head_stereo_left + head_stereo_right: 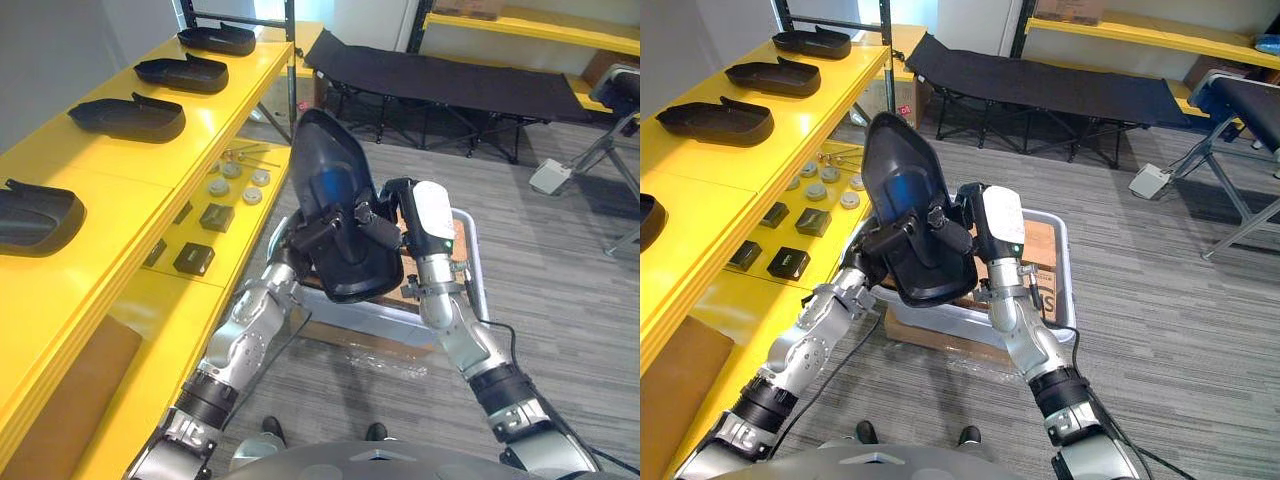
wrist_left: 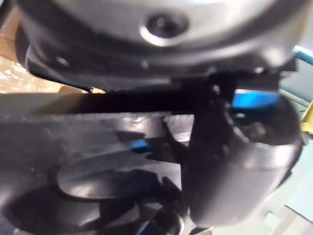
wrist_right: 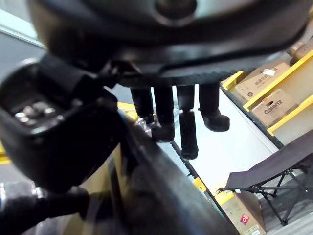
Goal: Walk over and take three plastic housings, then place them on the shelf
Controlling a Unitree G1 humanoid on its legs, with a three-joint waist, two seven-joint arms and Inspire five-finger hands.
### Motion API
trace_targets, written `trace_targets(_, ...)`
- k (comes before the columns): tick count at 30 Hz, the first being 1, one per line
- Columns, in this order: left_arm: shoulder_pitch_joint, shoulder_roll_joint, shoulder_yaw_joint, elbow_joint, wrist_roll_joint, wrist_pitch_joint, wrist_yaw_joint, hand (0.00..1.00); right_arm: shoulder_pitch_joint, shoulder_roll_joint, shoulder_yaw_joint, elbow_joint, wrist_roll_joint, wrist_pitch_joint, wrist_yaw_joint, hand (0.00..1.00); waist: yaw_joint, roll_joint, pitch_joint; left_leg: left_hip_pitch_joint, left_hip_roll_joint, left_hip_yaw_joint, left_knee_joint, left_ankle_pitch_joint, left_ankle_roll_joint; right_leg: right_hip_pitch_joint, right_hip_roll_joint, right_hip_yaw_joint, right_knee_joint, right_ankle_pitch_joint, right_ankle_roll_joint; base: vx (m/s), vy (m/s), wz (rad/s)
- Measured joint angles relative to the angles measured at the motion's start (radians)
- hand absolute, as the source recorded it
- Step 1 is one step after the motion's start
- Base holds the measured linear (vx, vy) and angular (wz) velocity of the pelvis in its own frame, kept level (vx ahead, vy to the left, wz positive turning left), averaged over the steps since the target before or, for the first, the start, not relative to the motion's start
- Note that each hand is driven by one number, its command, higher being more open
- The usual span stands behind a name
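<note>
So the plastic housing (image 1: 330, 180) is upright dead centre, shelf (image 1: 150, 170) at 9 o'clock. Wrist cams add the grip: left hand (image 2: 234, 166) thumb clamps it, right hand (image 3: 188, 132) pinches its rim.

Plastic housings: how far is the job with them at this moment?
Done: four shelved housings lie on the yellow shelf, though who placed them cannot be told. In hand: one held housing, upright between the left hand and the right hand, beside the shelf. Left: setting it on the shelf.
</note>
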Motion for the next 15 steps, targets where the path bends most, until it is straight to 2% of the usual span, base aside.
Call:
trace_targets(1,0.006,0.000,0.000,-0.004,0.000,-0.004,-0.002,0.00,0.003,0.002,0.001,-0.004,0.004,0.000,-0.001,1.00,-0.002,0.000,-0.001,0.000,0.000,0.000,0.000,0.000,0.000,0.000,0.000,0.000,0.000,0.000,0.000,0.00,0.000,0.00)
trace_targets(7,0.028,-0.042,0.014,-0.014,0.000,-0.050,-0.018,0.00,0.072,0.042,0.000,-0.089,0.131,-0.008,-0.020,1.00,-0.001,0.009,-0.009,0.000,0.001,0.003,0.000,-0.001,-0.001,-0.002,0.002,0.000,0.000,-0.003,-0.002,0.00,0.000,-0.01)
trace_targets(9,0.061,-0.085,0.059,-0.055,0.014,-0.086,-0.011,0.00,0.112,0.073,0.009,-0.131,0.221,-0.052,-0.012,1.00,-0.007,0.012,-0.011,0.000,0.002,0.003,0.000,-0.003,-0.004,-0.003,0.002,0.000,0.000,-0.008,-0.003,0.00,0.000,0.00)
trace_targets(12,0.085,-0.119,0.110,-0.125,0.063,-0.152,-0.007,0.00,0.173,0.080,0.051,-0.178,0.373,-0.113,0.081,1.00,-0.005,0.012,-0.012,0.000,0.003,0.003,0.000,-0.004,-0.005,-0.003,0.003,-0.001,0.000,-0.011,-0.005,0.00,0.000,0.00)
trace_targets(14,0.094,-0.116,0.167,-0.202,0.088,-0.210,-0.004,0.00,0.216,0.083,0.069,-0.225,0.558,-0.153,0.220,1.00,-0.003,0.017,-0.015,0.000,0.002,0.000,0.000,-0.004,-0.006,-0.002,0.003,-0.003,0.000,-0.010,-0.003,0.00,0.000,0.00)
trace_targets(15,0.096,-0.112,0.184,-0.215,0.109,-0.228,-0.003,0.00,0.218,0.084,0.066,-0.231,0.594,-0.158,0.247,1.00,-0.003,0.018,-0.015,0.000,0.002,-0.001,0.000,-0.004,-0.006,-0.002,0.003,-0.003,0.001,-0.010,-0.002,0.00,0.000,0.00)
